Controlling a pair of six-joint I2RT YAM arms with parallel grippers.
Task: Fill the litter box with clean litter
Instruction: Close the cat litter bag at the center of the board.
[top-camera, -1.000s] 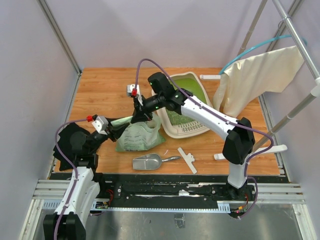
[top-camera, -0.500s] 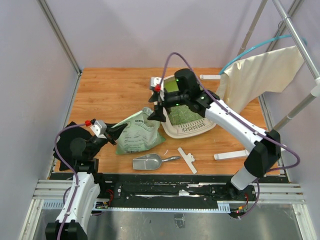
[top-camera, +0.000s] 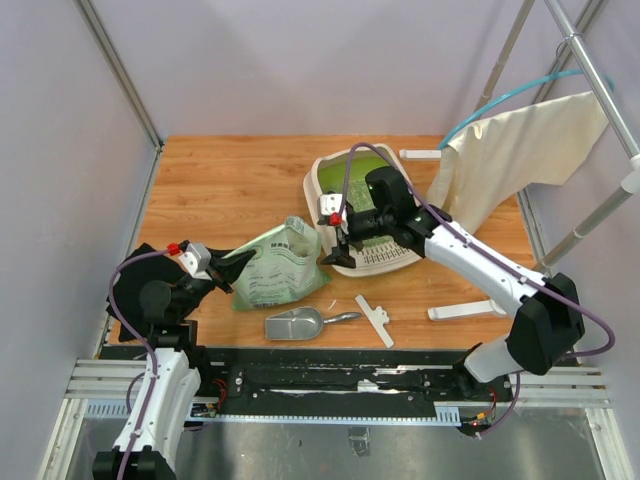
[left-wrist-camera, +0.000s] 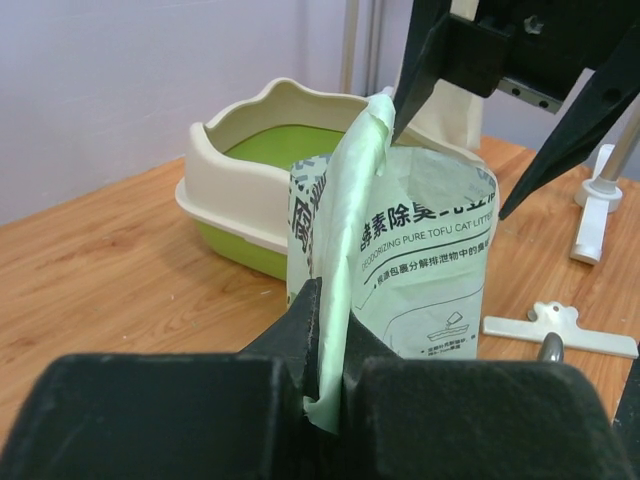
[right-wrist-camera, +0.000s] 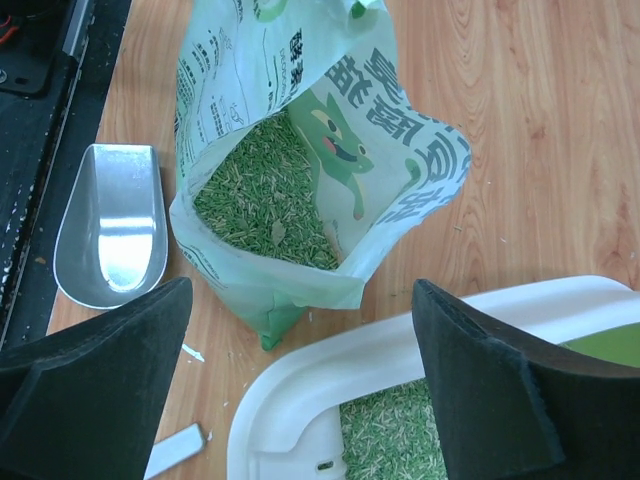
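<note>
Since a second ago the right claw (right-wrist-camera: 300, 290) has let go of the bag's mouth, spread its jaws wide and drawn back toward 4 o'clock. It now hangs over the gap between the bag and the box. Below it stands the light green printed plastic bag (right-wrist-camera: 330, 170), upright, its mouth gaping on the clean litter (right-wrist-camera: 260, 210), small pale green granules.

The left claw (left-wrist-camera: 325, 375) is clamped tight on the bag's thin flap at its 9 o'clock side.

The cream-white rounded plastic litter box (top-camera: 322, 182) with its bright green inside sits at 2 o'clock of the bag, nearly touching it. A thin layer of granules already lies on its floor. A silver metal scoop (top-camera: 295, 323) rests at 6 o'clock of the bag and a white plastic clip (top-camera: 375, 320) at 4 o'clock, both on the wooden table (top-camera: 220, 180).

The step looks like a fresh grip for pouring. The right claw should take the lip nearest the box while the left holds firm. Then both should lift and tip slowly toward 2 o'clock, with the mouth past the rim, since thin film slips and loose granules scatter.
</note>
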